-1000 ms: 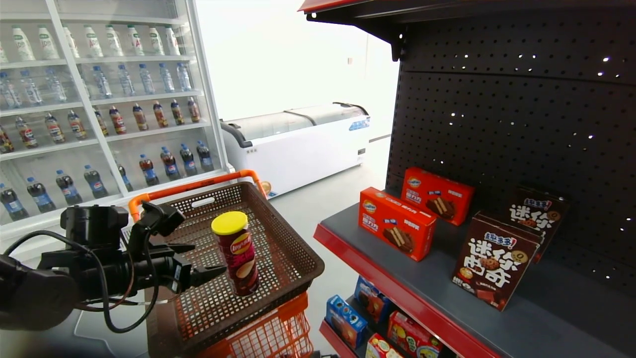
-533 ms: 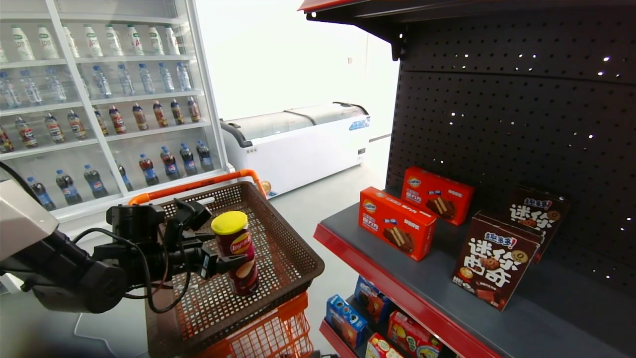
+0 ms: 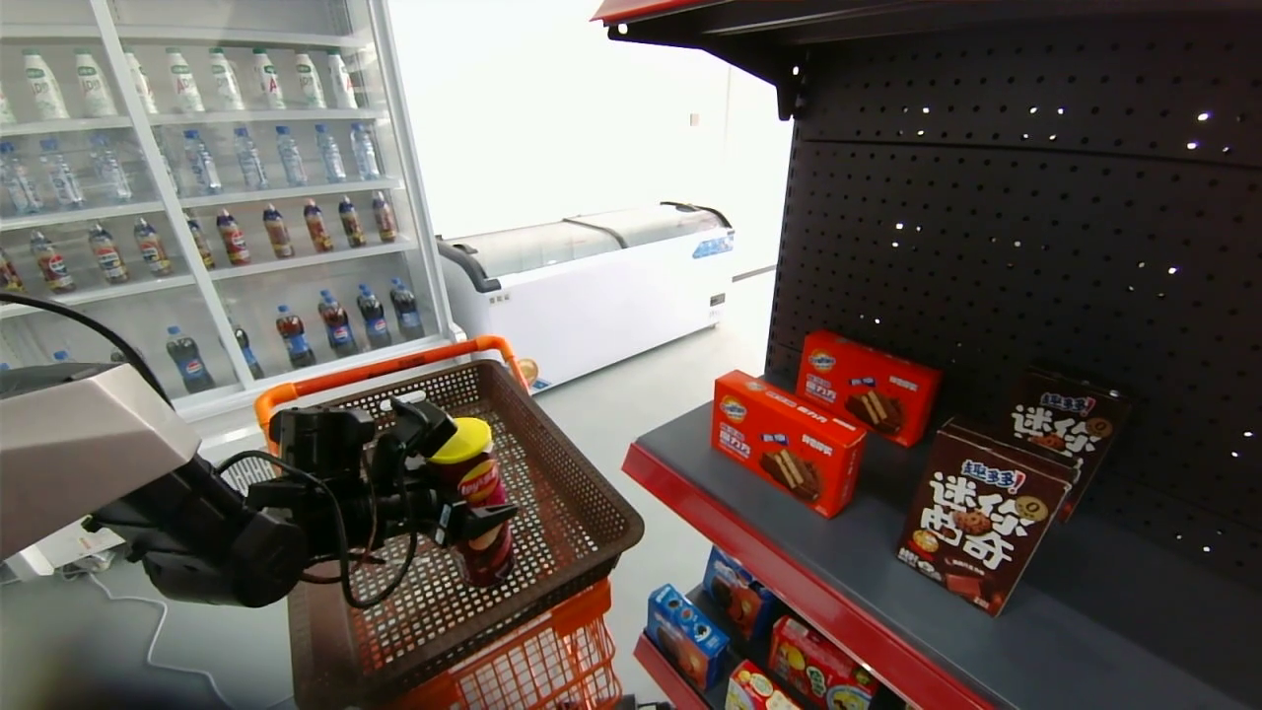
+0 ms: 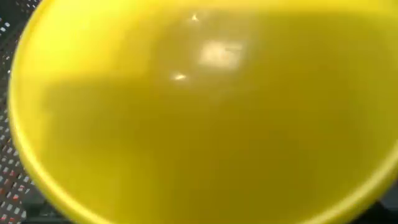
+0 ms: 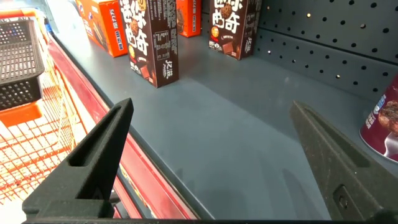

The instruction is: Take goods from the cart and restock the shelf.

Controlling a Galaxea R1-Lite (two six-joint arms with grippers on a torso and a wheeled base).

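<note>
A dark red chips can [image 3: 485, 537] with a yellow lid [image 3: 461, 441] stands upright in the brown cart basket [image 3: 582, 493]. My left gripper [image 3: 475, 485] is open and straddles the can's upper part, with one finger crossing in front of it. The yellow lid [image 4: 199, 112] is very close in the left wrist view. My right gripper [image 5: 217, 162] is open and hovers over the grey shelf board [image 5: 236, 124] with nothing between its fingers. On the shelf [image 3: 887, 592] stand two orange boxes [image 3: 789, 442] and two brown cookie boxes [image 3: 986, 513].
The basket sits on an orange cart [image 3: 394, 365] left of the shelf. A dark red can [image 5: 382, 124] stands on the shelf board near my right gripper. Lower shelves hold more boxes [image 3: 690, 631]. A drinks fridge [image 3: 197, 197] and chest freezer [image 3: 592, 286] stand behind.
My left arm has moved right across the basket. Its gripper, first short of the can, now has its fingers on either side of it. The can has not moved.
</note>
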